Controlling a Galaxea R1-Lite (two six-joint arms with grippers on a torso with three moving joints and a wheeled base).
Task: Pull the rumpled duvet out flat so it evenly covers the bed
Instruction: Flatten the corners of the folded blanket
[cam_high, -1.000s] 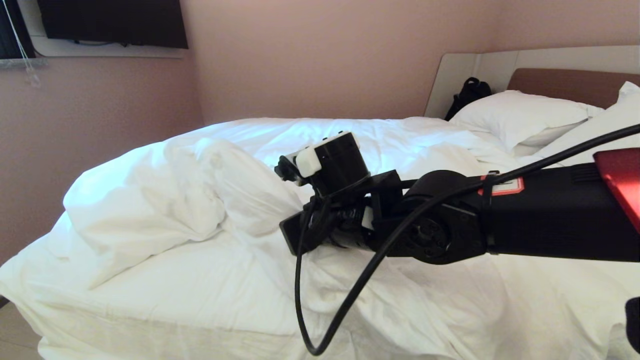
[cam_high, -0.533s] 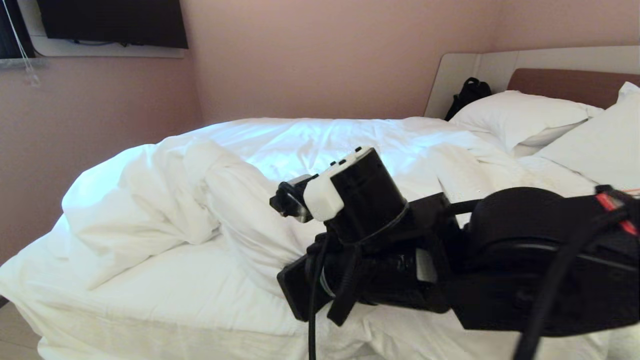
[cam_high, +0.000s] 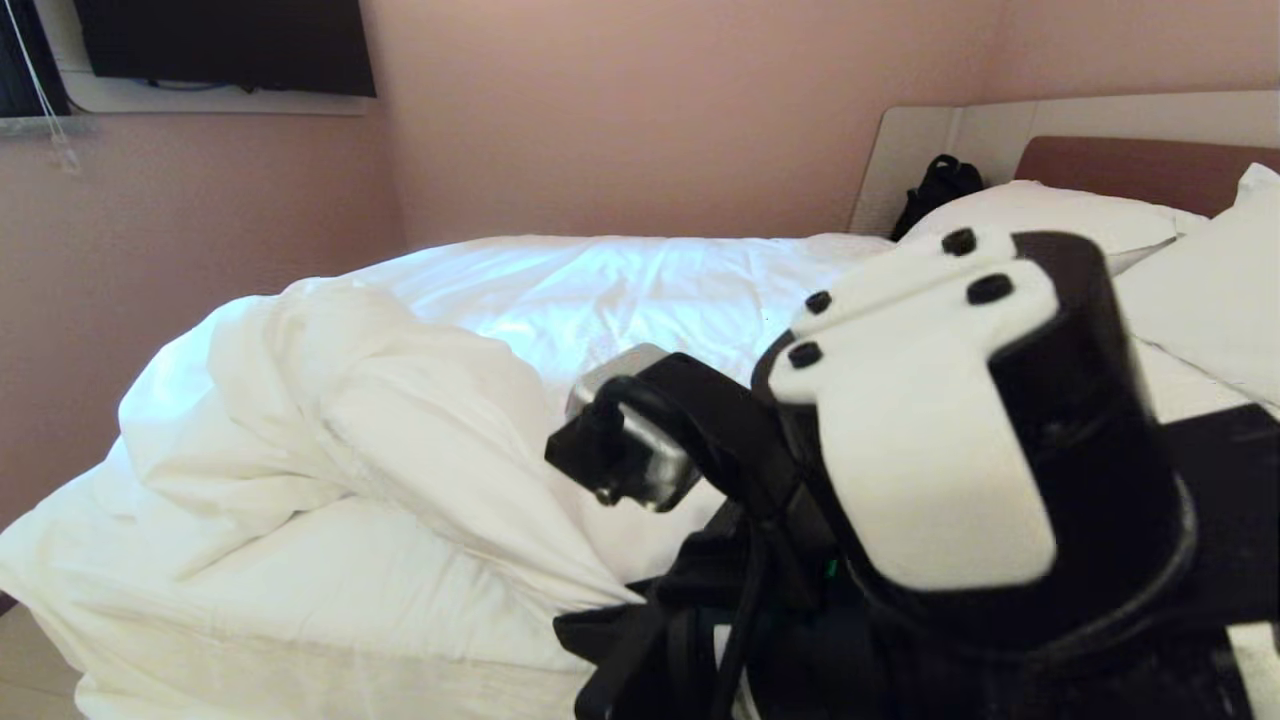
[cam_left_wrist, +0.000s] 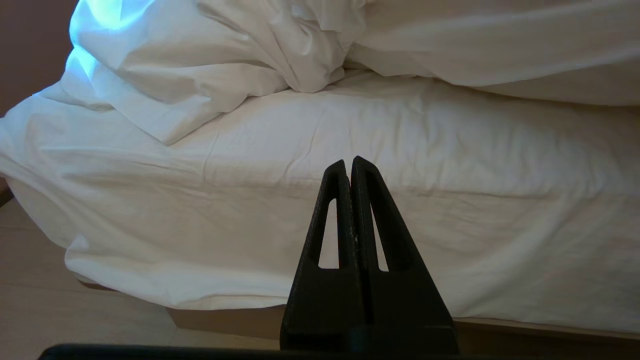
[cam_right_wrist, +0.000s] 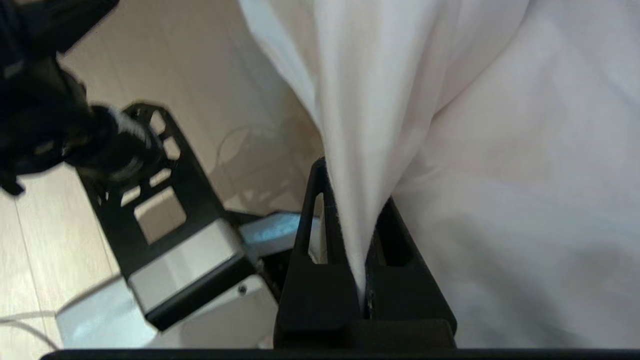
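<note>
The white duvet (cam_high: 400, 430) lies bunched in a puffy heap on the left half of the bed (cam_high: 300, 620), whose thin sheet shows along the near edge. My right arm's wrist (cam_high: 950, 450) fills the lower right of the head view, with its fingers showing just to the left. In the right wrist view my right gripper (cam_right_wrist: 352, 185) is shut on a fold of the duvet (cam_right_wrist: 380, 100), which runs taut away from the jaws. My left gripper (cam_left_wrist: 348, 162) is shut on nothing, low beside the bed, facing the mattress sheet (cam_left_wrist: 400, 165) below the duvet (cam_left_wrist: 225, 65).
Two white pillows (cam_high: 1040, 215) (cam_high: 1210, 290) lie by the brown headboard (cam_high: 1140, 165), with a black bag (cam_high: 940, 185) behind them. A dark screen (cam_high: 220, 45) hangs on the pink wall. Pale floor (cam_right_wrist: 175, 60) and my own base (cam_right_wrist: 165, 240) show under the right gripper.
My right arm has drawn back toward the camera and risen, still gripping the duvet. The gripped fold has stretched toward the near edge and the heap has shifted. The left arm has not moved.
</note>
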